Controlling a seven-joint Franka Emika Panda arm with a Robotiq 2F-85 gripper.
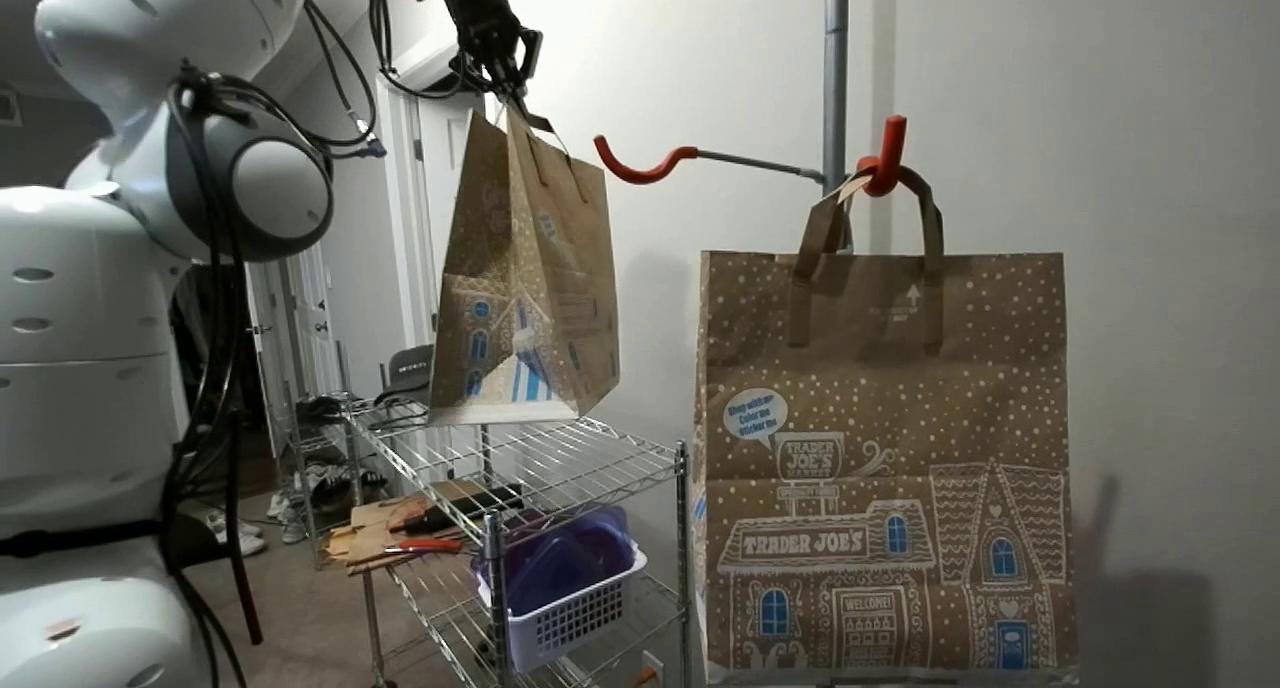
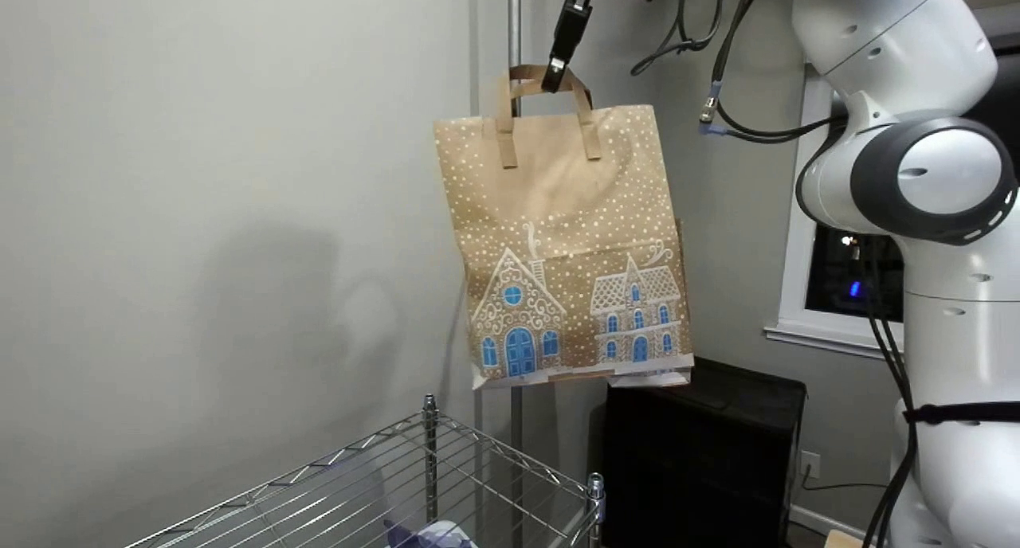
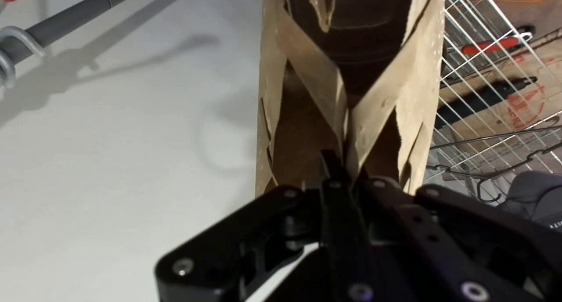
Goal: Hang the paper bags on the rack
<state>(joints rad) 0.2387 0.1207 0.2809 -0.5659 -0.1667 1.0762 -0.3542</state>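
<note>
My gripper (image 1: 512, 90) is shut on the brown loop handles of a paper bag (image 1: 570, 268), which hangs upright, slightly tilted, in the air. In an exterior view the gripper (image 2: 555, 76) holds this bag (image 2: 550, 197) before the pole. The wrist view shows both handles meeting between the fingertips (image 3: 344, 166) above the open bag (image 3: 421, 87). The rack's grey pole (image 1: 836, 68) carries a bare red-orange hook (image 1: 645, 173) just right of the held bag. Another paper bag (image 1: 880, 398) hangs by its handle on a second red hook (image 1: 886, 158). In an exterior view the held bag mostly hides it.
A wire shelving cart (image 1: 600, 458) stands below the held bag, with a white basket of blue-purple items (image 1: 580, 608) on its lower shelf. Cardboard and tools (image 1: 400, 528) lie on the cart. The wall (image 2: 239, 134) is close behind the pole. A large black box (image 2: 701, 452) stands on the floor.
</note>
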